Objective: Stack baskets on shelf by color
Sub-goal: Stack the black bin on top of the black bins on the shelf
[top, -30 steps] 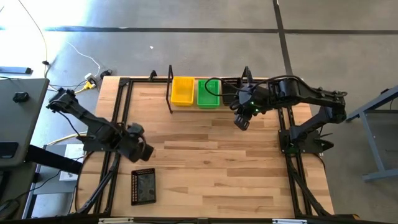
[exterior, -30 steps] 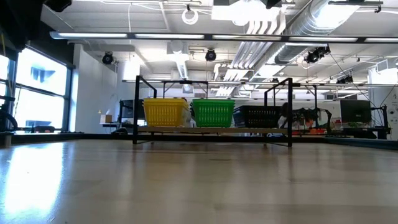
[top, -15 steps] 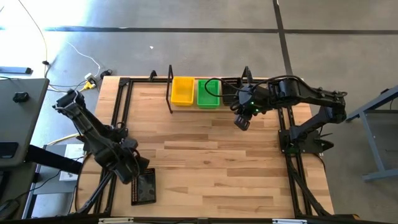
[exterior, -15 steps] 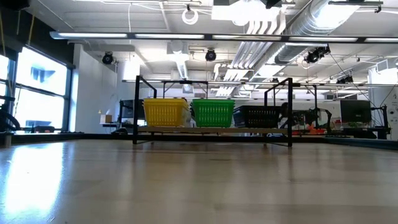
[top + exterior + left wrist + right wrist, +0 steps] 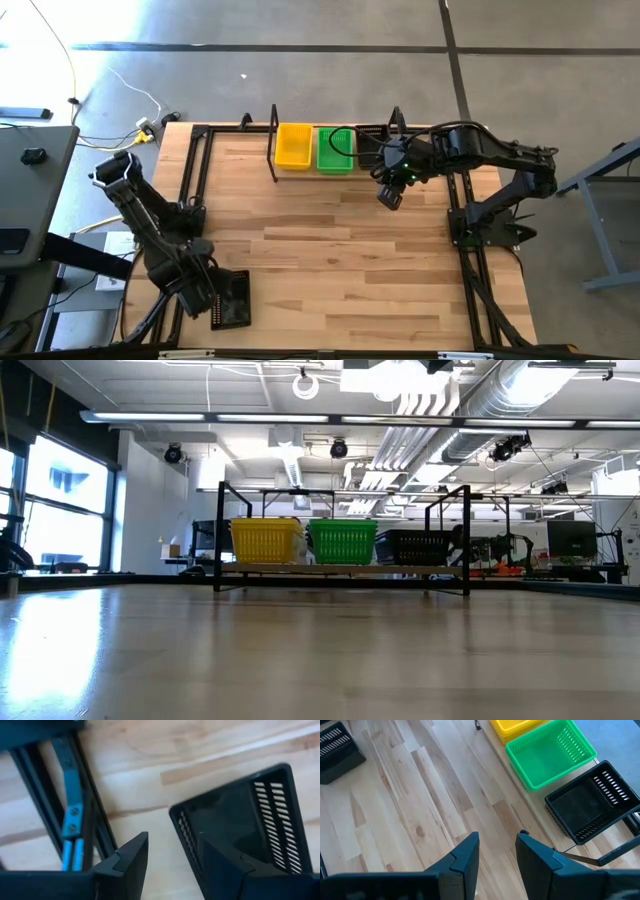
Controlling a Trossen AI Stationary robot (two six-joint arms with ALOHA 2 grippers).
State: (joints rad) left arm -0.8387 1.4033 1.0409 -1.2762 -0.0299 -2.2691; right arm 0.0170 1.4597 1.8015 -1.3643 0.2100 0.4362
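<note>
High view: light-wood tabletop on a grey concrete floor, black rails along both sides. The shelf sits at the far edge, carrying a yellow basket, a green basket and a black basket in a row, the last partly covered by the right arm. The right gripper hangs over the table just in front of the shelf. The left gripper is over the near left corner, at the edge of a second black basket lying on the tabletop. Low view: bright workshop ceiling and ducting behind; shelf with yellow, green and black baskets side by side between the black upright frames. Left wrist view: fingers apart, left gripper above the near rim of the loose black basket, neither finger inside its wall yet; not closed on it. Right wrist view: right gripper jaws apart, holding nothing, over bare wood; green basket and black basket ahead on the shelf, yellow one partly visible, the loose black basket farther off.
</note>
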